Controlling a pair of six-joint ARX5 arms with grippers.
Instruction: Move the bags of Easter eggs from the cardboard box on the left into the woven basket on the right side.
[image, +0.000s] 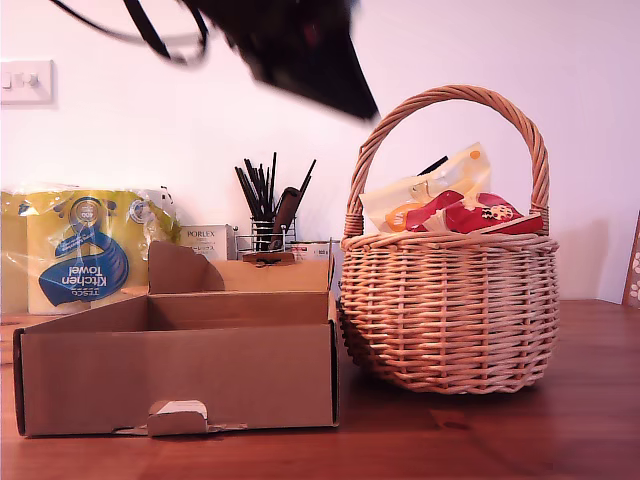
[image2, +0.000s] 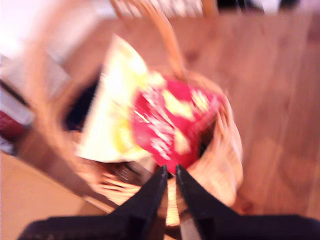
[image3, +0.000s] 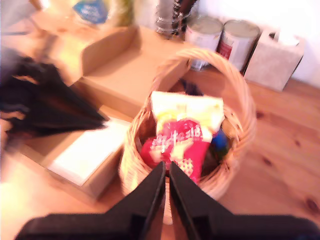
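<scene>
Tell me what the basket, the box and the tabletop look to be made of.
Basket: woven wicker or cane, tan, slightly glossy; interlaced strands and a wrapped arched handle show.
Box: plain brown cardboard, matt; probably corrugated, though the fluting at its folded edges is too small to see.
Tabletop: reddish-brown wood with a smooth sheen; grain and knots show, but solid wood or veneer cannot be told.

Kitchen towel pack (image: 85, 250): yellow and blue, against the wall at the exterior view's left.
Porlex box (image: 205, 241): small, white, just beside the pack.
Wire holder (image: 268, 238): full of dark utensils.
Tins (image3: 222, 37): two, side by side.
Tissue box (image3: 276, 56): beige, near the tins.
</scene>
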